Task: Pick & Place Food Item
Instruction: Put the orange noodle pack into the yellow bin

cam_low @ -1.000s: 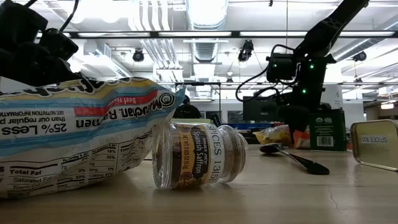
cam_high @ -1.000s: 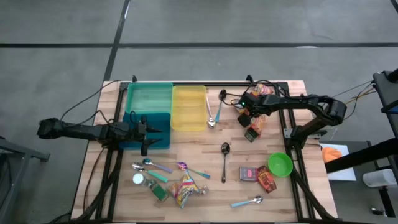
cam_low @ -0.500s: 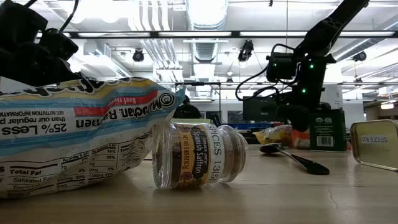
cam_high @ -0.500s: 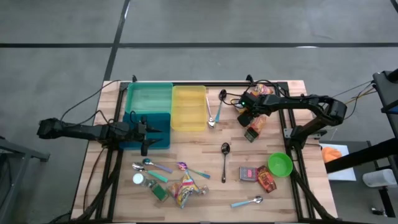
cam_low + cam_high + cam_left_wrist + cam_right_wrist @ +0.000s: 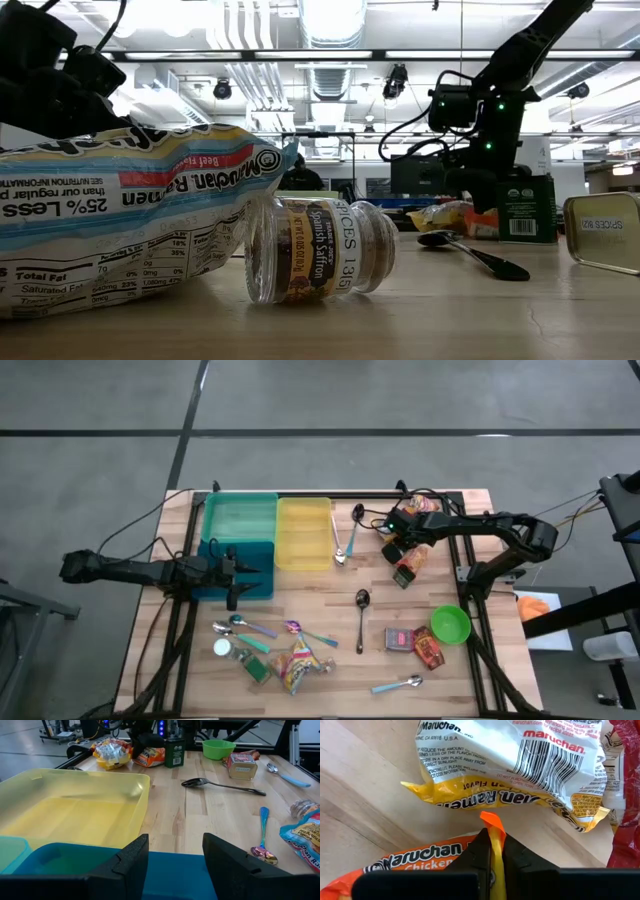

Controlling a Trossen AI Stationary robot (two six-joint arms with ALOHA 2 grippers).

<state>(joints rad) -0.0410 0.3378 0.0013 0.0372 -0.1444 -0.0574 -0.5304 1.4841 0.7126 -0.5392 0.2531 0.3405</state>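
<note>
An orange Maruchan ramen packet lies on the table's far right part, next to a yellow-and-white ramen packet and a dark green box. My right gripper points steeply down over the orange packet and is shut on a raised bit of its wrapper. My left gripper hovers open over the blue bin at the table's left, touching nothing. My right gripper pinches a raised orange flap of the packet's wrapper between its two fingers, coming from above and pointing steeply down. The flap stands up between the fingertips. The rest of the packet lies flat on the table.
A teal bin and a yellow bin stand at the far left. A green bowl, a spice tin, spoons, a spice jar and another ramen packet lie toward the near edge.
My right gripper has stayed in place over the orange packet and has shut, taking hold of the wrapper's flap. The packet has not moved.
</note>
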